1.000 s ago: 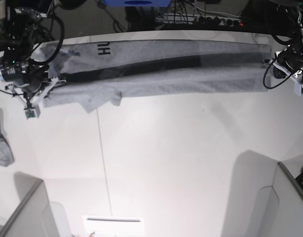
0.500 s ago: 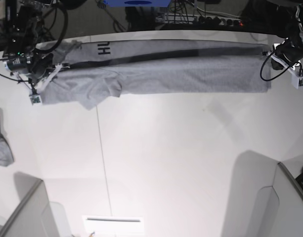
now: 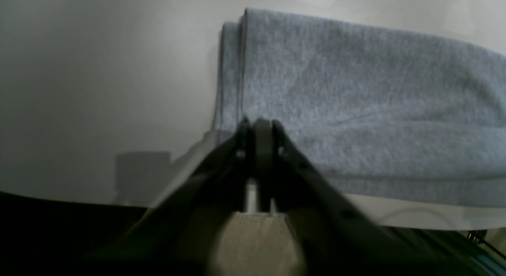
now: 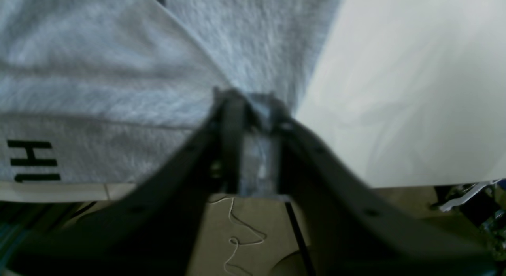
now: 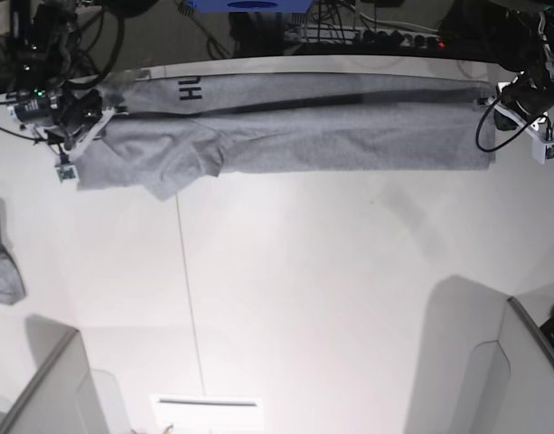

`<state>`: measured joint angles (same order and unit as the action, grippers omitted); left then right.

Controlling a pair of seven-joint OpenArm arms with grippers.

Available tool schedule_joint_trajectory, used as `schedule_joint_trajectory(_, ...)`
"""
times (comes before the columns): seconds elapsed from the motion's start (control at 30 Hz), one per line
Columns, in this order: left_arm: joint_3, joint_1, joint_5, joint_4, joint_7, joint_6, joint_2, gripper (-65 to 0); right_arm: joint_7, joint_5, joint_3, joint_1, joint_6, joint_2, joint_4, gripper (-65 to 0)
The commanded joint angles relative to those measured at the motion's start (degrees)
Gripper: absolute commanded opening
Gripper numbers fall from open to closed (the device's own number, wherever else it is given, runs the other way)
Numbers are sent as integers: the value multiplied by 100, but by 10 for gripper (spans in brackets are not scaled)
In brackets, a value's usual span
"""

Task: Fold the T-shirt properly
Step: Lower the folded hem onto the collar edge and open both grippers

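White table (image 5: 304, 298), grey T-shirt (image 5: 349, 136) along far edge, grip of both jaws unclear

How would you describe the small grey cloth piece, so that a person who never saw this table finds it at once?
Start from the white table and the long grey T-shirt stretched along its far edge. Go to the table's left edge in the base view, well below the shirt: there lies the small grey cloth piece. It is crumpled, lies alone, and is much smaller than the T-shirt.

The T-shirt (image 5: 295, 127) now lies flatter along the far desk (image 5: 304, 289) edge, its dark shadow band narrowed. The right tool (image 4: 247, 106) has shifted farther back and appears slightly parted around a cloth fold, though blur limits certainty.
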<state>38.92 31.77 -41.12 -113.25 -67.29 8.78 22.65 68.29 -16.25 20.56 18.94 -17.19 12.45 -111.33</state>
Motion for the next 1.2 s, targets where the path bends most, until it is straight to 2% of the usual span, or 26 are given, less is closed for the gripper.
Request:
schedule_joint_trajectory(0.0,60,10,-6,-64,69,-38,42,-494,-38,21,50,-17,0,78,-107,-476)
schedule_joint_trajectory(0.07,60,10,-6,-64,69,-38,7,-354,-38,21,50,-17,0,78,-116,-491)
schedule_joint_trajectory(0.13,69,10,-6,-64,69,-38,-46,-247,-38,21,50,-17,0,78,-256,-503)
schedule_joint_trajectory(0.2,69,10,-6,-73,96,-38,-72,-183,-47,12,50,1,0,70,-379,-506)
schedule_joint_trajectory(0.27,69,-69,-6,-64,113,-38,-160,-160,-91,-14,50,-43,-8,70,-397,-506)
schedule_joint_trajectory(0.37,183,-456,2,15,104,-38,-433,-219,-565,-14,-12,-131,-26,61,-362,-530)
schedule_joint_trajectory(0.43,324,-667,2,68,104,-47,-617,-321,-759,-14,-108,-149,-26,43,-353,-615)
schedule_joint_trajectory(0.47,394,-764,2,68,104,-47,-679,-405,-812,-23,-205,-202,-26,52,-353,-650)
schedule_joint_trajectory(0.57,464,-860,2,68,96,-47,-705,-650,-803,-23,-346,-281,-70,34,-344,-650)
schedule_joint_trajectory(0.7,482,-852,2,94,96,-47,-696,-650,-601,-252,-337,-553,-483,-98,-159,-644)
schedule_joint_trajectory(0.77,535,-834,2,121,96,-47,-679,-650,-346,-243,-258,-747,-527,-185,-28,-489)
schedule_joint_trajectory(0.83,825,-799,2,121,96,-47,-696,-650,-275,-234,-275,-843,-545,-203,148,-407)
schedule_joint_trajectory(1.0,1387,-720,2,121,87,-29,-696,-650,-249,-252,-302,-966,-545,-203,676,-401)
schedule_joint_trajectory(1.17,1528,-597,2,297,78,-29,-679,-650,-267,-261,-407,-940,-553,-229,931,-401)
